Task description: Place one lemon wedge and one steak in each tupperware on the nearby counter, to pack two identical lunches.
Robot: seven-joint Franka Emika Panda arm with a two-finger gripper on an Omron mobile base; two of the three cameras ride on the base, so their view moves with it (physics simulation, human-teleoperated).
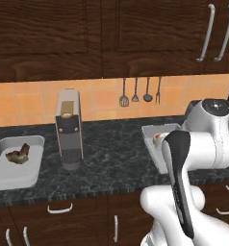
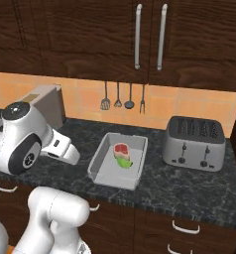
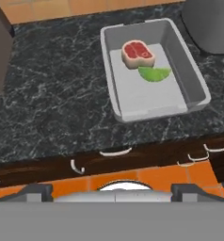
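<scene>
Here my gripper (image 3: 115,188) hangs wide open, empty, the shallow light-grey tupperware tray (image 3: 115,92) holding a red-brown steak (image 3: 138,53) upper right of frame.

Counted on counter (image 1: 116,158): two tupperware trays (image 1: 15,166) (image 2: 117,161), two steaks (image 1: 19,153) (image 3: 138,53), one green wedge (image 3: 154,74), one toaster (image 2: 194,143), one coffee machine (image 1: 68,129), four hanging utensils (image 1: 124,92).

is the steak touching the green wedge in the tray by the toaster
Touching. In the hand view the steak sits in the tray with the green wedge right against its lower edge, no gap between them. The right base view shows the same.
</scene>
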